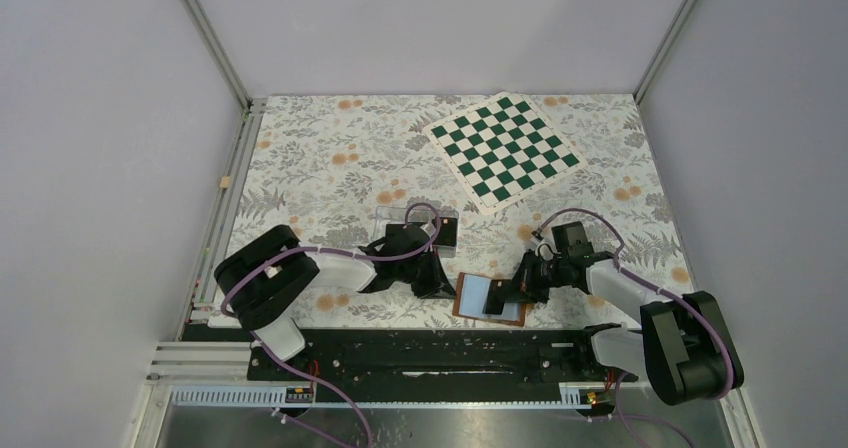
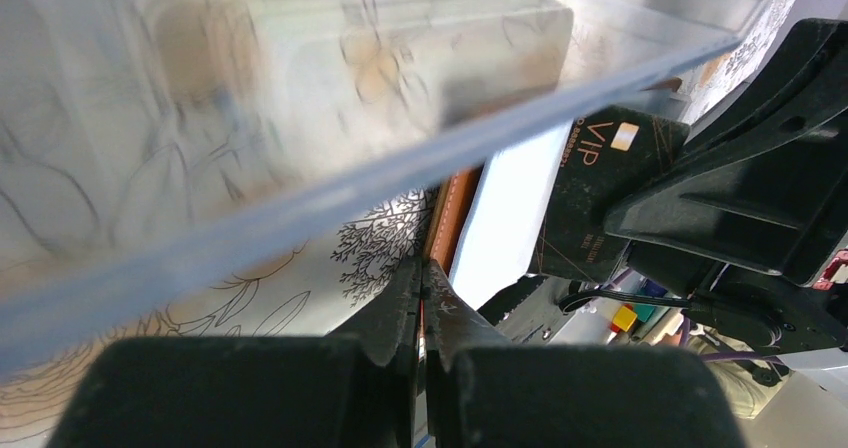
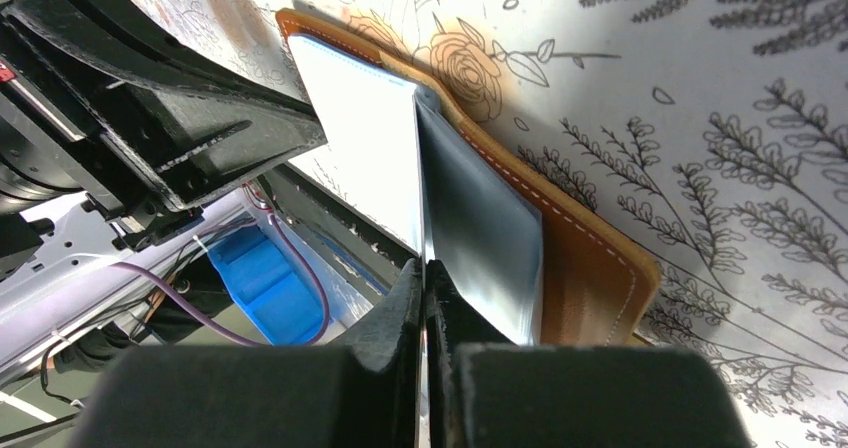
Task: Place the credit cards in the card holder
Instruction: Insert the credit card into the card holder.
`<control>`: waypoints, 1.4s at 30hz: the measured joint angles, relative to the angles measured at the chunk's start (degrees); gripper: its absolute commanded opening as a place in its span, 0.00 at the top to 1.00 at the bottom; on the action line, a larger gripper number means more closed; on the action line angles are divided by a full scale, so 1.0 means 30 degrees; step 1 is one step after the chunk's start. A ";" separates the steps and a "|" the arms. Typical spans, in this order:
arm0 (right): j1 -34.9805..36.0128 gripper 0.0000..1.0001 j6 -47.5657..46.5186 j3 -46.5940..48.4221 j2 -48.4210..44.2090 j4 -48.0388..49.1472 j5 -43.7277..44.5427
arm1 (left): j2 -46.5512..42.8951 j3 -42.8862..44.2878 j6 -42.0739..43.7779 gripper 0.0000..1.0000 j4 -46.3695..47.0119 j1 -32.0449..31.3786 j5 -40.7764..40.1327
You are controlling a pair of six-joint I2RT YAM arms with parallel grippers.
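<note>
Top external, open card holder [image 1: 472, 296] lengthwise left-right, right jaws pinching credit card [image 2: 605, 183], left jaws closed

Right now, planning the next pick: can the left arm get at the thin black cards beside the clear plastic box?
Probably yes: the thin black cards lie uncovered close beside the shut left gripper.

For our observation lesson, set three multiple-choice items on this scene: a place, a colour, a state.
1. Where on the table does the chessboard mat lie? A at the far side B at the near left corner C at the near right corner
2. What colour is the card holder cover? A black B tan-brown C green
3. The card holder is: A snapped shut B lying open C standing on edge
Key: 1A, top of the overhead view; 2B, brown leather rim; 3B, pale sleeves face up.
</note>
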 measured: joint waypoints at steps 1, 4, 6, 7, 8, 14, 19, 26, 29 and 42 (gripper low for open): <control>0.0000 1.00 0.0000 0.0000 0.0015 -0.0124 0.0015 | 0.0044 0.0044 0.0007 1.00 0.0000 0.0000 0.0000; 0.0000 1.00 -0.0015 0.0015 0.0153 -0.0430 0.0000 | 0.0102 0.0109 0.0051 1.00 -0.0007 0.0000 0.0022; 0.0000 1.00 -0.0022 0.0080 0.0561 -0.0452 -0.0058 | 0.0124 0.0146 0.0080 1.00 -0.0044 0.0000 0.0029; 0.0000 1.00 -0.0022 0.0160 0.0874 -0.0452 -0.0153 | 0.0138 0.0168 0.0087 1.00 -0.0044 0.0000 0.0044; 0.0007 1.00 -0.0036 0.0226 0.1107 -0.0444 -0.0189 | 0.0153 0.0182 0.0117 1.00 -0.0058 0.0000 0.0051; 0.0058 1.00 -0.0182 0.0721 0.2339 -0.0459 -0.0692 | 0.0233 0.0299 0.0182 1.00 -0.0182 0.0007 0.0131; 0.0138 1.00 -0.0401 0.1056 0.2951 -0.0605 -0.0903 | 0.0270 0.0415 0.0313 1.00 -0.0357 0.0007 0.0168; 0.0794 0.93 -0.0954 0.2237 0.4794 -0.0911 -0.1013 | 0.0277 0.0481 0.0408 1.00 -0.0459 0.0007 0.0175; 0.1311 0.82 -0.1158 0.2718 0.5078 -0.1166 -0.0765 | 0.0277 0.0481 0.0408 1.00 -0.0466 0.0007 0.0175; 0.2710 0.36 -0.1719 0.4044 0.4750 -0.3920 0.1756 | 0.0277 0.0488 0.0408 1.00 -0.0437 0.0000 0.0160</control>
